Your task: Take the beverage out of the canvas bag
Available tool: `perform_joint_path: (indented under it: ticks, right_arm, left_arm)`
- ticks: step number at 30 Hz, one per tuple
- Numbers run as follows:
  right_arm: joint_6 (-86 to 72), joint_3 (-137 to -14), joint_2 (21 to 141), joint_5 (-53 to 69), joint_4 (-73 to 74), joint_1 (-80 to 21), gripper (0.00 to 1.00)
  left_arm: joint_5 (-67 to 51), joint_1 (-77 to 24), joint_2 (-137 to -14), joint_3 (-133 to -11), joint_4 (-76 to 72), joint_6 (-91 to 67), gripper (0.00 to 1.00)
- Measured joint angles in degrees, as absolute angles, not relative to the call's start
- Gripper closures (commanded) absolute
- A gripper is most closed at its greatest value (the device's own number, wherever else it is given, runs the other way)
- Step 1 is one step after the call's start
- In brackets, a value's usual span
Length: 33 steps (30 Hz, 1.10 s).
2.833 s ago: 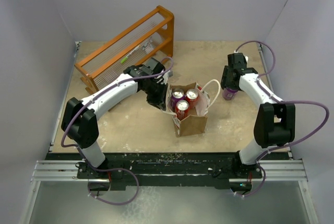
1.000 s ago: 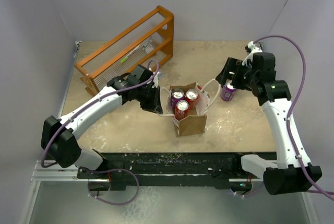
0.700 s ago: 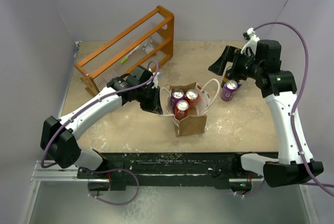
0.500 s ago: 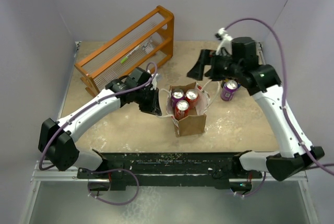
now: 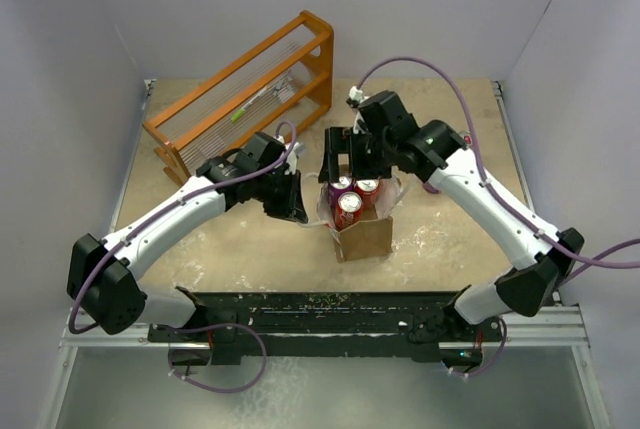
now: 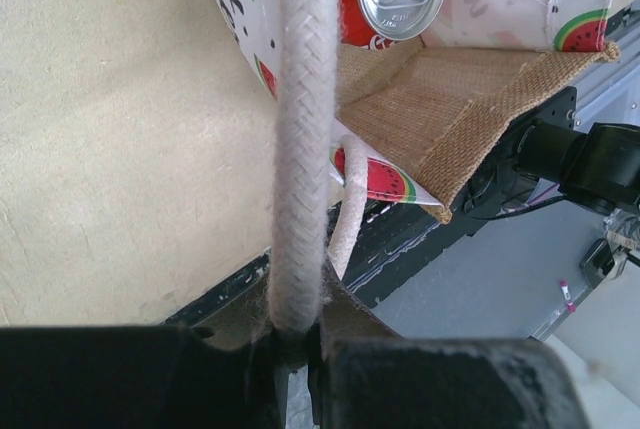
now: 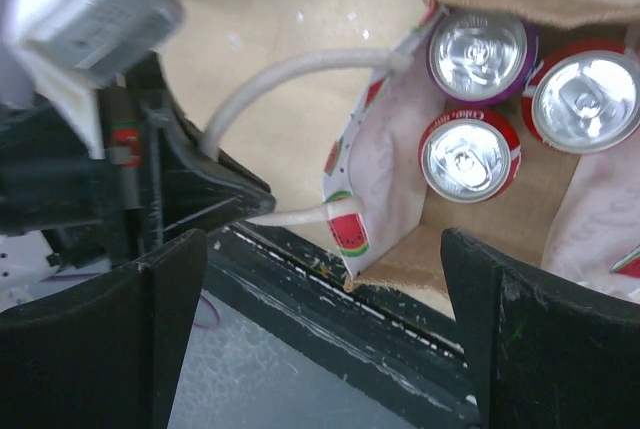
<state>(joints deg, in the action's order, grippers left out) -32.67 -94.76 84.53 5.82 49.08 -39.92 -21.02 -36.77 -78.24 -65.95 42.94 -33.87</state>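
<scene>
Swung in from the tabletop's [image 5: 450, 239] right side, the right arm [image 5: 470, 184] now hangs over the canvas bag [image 5: 365, 237], jaws wide and empty above three cans [image 5: 349, 203] inside. The left arm's [image 5: 185, 214] jaws pinch a white handle [image 6: 300, 149], so a can looks ready for picking.

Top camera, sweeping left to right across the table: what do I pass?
Orange rack → left gripper, shut on the white handle → canvas bag. The right gripper, open, hangs over the bag's far side, so I leave it out of the order.
</scene>
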Motion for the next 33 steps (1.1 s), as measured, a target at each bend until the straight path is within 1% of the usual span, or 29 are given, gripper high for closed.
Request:
perform_joint_path:
  ticks: [3, 7, 10, 15, 24, 33]
  right_arm:
    - [-34.9, -91.8, 85.6, 3.5, 49.2, -42.2, 0.03]
    - [-37.1, -91.4, 89.3, -0.9, 50.2, -44.4, 0.02]
    - [-38.1, -91.0, 92.0, -4.6, 51.0, -45.0, 0.0]
    - [-38.7, -87.9, 94.0, -9.6, 52.3, -44.9, 0.0]
    - [-39.4, -80.3, 94.9, -11.2, 50.0, -44.9, 0.0]
    - [-39.8, -79.5, 101.6, -15.8, 45.8, -44.9, 0.01]
  left_arm:
    - [-21.0, -36.8, -77.9, -65.6, 43.0, -33.8, 1.0]
    - [-20.8, -36.8, -77.8, -65.3, 43.0, -33.7, 1.0]
    - [-20.8, -36.8, -77.6, -65.3, 43.0, -33.7, 1.0]
    - [-20.8, -36.8, -77.6, -65.3, 43.1, -33.7, 1.0]
    - [-20.8, -36.8, -77.7, -65.3, 43.9, -33.4, 1.0]
    - [-20.5, -36.8, -78.0, -65.3, 44.8, -33.4, 1.0]
